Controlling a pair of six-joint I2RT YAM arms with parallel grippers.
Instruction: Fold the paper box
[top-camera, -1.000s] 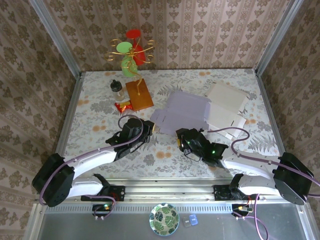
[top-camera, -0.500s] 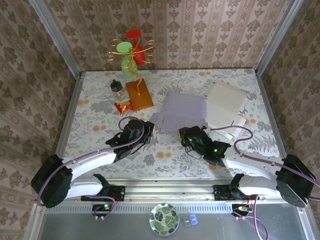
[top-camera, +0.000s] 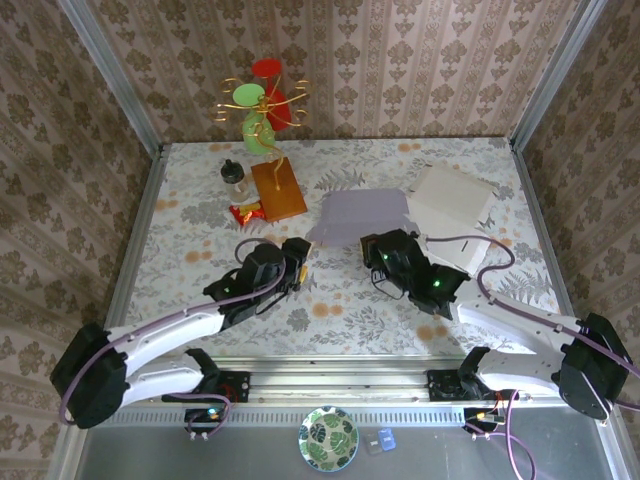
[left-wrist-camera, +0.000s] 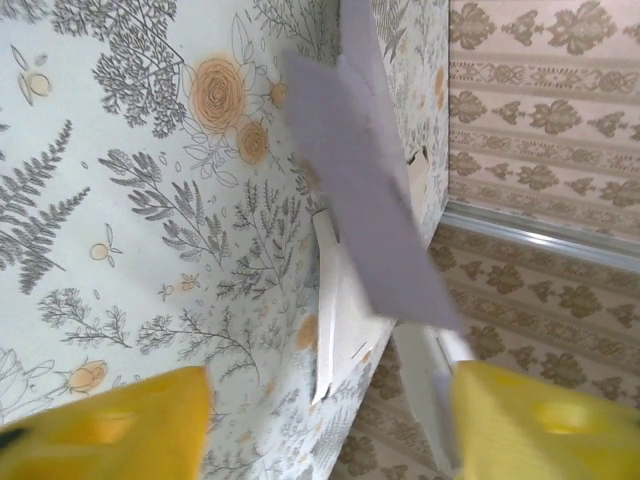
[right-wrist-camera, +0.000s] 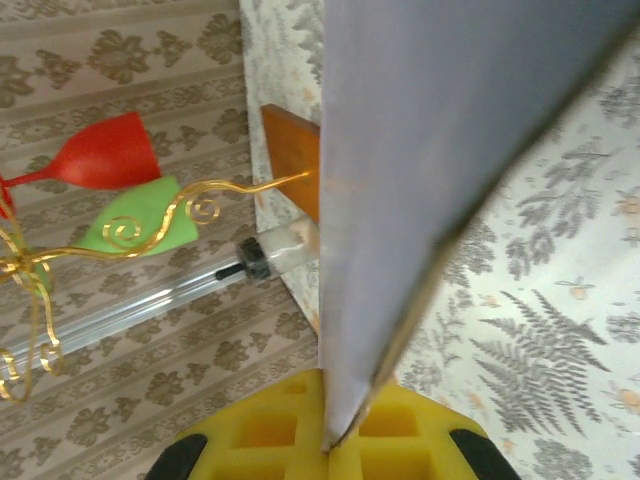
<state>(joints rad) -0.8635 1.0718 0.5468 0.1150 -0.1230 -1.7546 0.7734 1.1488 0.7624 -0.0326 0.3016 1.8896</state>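
While the right gripper (top-camera: 374, 249) was pinched tight on the near edge of the lilac paper box (top-camera: 362, 213), the flat sheet stood raised off the table (top-camera: 190, 250), tilting down from the gripped edge toward the back wall. Taking the wooden board (top-camera: 277, 190) as the marker, the paper box sat just to the right of it, with a narrow strip of floral tabletop between the two. From the right wrist camera the paper box (right-wrist-camera: 420, 150) ran edge-on out of the yellow pads (right-wrist-camera: 270, 430), which met on it with no gap, and the wooden board (right-wrist-camera: 290, 160) showed past the sheet's left side.

The left gripper (top-camera: 298, 262) hung in front of the wooden board, nearer the arm bases and slightly to the right. Its jaws stood wide apart with nothing between them. In the left wrist view its yellow fingertips (left-wrist-camera: 110, 435) sat at the two bottom corners, and the paper box (left-wrist-camera: 365, 200) lay ahead of them, not held.

A sheet of white cardboard (top-camera: 452, 203) lay flat farther right of the wooden board, beyond the paper box; whether the two sheets touched could not be told. A small bottle (top-camera: 236, 180) stood just left of the board, and a red wrapper (top-camera: 246, 211) lay against its near left corner. A gold stand (top-camera: 262, 100) rose behind the board at the table's back edge.
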